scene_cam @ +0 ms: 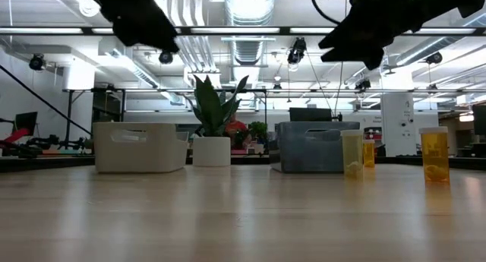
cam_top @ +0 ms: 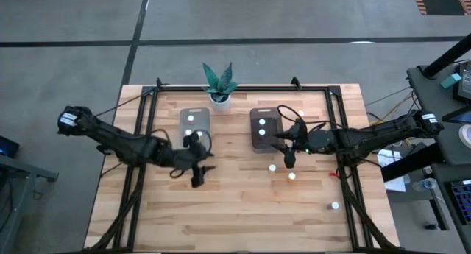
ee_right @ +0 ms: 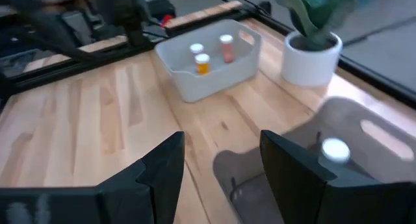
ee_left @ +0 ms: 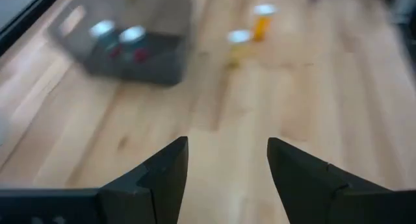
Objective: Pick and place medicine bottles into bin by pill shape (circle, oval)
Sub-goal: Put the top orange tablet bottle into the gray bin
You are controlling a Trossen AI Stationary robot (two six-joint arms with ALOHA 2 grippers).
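Observation:
The clear bin (cam_top: 195,126) stands at the far middle and holds three white-capped bottles (ee_right: 203,58). The dark grey bin (cam_top: 265,128) stands to its right and holds two bottles (cam_top: 261,127). Several loose bottles stand upright on the table: one (cam_top: 301,114) to the right of the dark bin, two (cam_top: 272,167) (cam_top: 292,176) in front of it and one (cam_top: 335,205) near the right front. My left gripper (cam_top: 202,161) hovers open and empty in front of the clear bin. My right gripper (cam_top: 285,146) hovers open and empty at the dark bin's right front corner.
A green plant in a white pot (cam_top: 219,98) stands at the far edge between the bins. A black frame (cam_top: 243,87) runs along the table's far edge and down both sides. Bare wood lies along the near edge (cam_top: 221,217).

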